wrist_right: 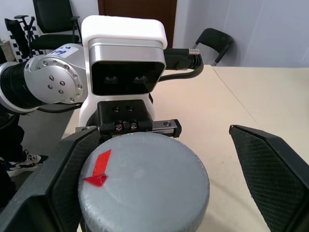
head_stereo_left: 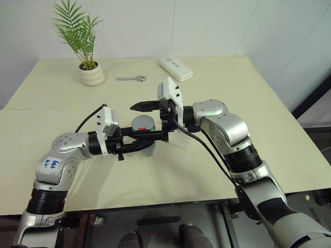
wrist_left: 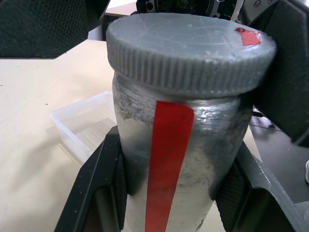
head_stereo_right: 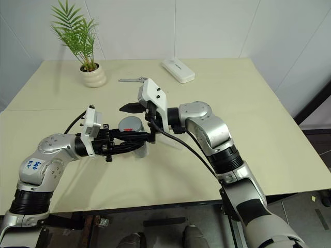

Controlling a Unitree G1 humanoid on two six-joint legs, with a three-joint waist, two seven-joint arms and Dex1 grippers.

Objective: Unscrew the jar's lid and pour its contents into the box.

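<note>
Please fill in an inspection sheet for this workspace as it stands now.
Surface: pale table.
Job's things: jar upright, held above the table; lid on; box to its right, contents nothing seen.
Clutter: wrench, white case, potted plant.
Grippers: left gripper shut on jar; right gripper open astride lid.
Cables: black cable along right arm.
Surroundings: white walls, chairs.

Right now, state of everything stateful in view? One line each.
jar: upright, held off the table in the left gripper.
lid: on the jar, not yet removed.
left gripper: shut on the jar's body.
right gripper: open, fingers either side of the lid.
box: on the table, looks empty.
</note>
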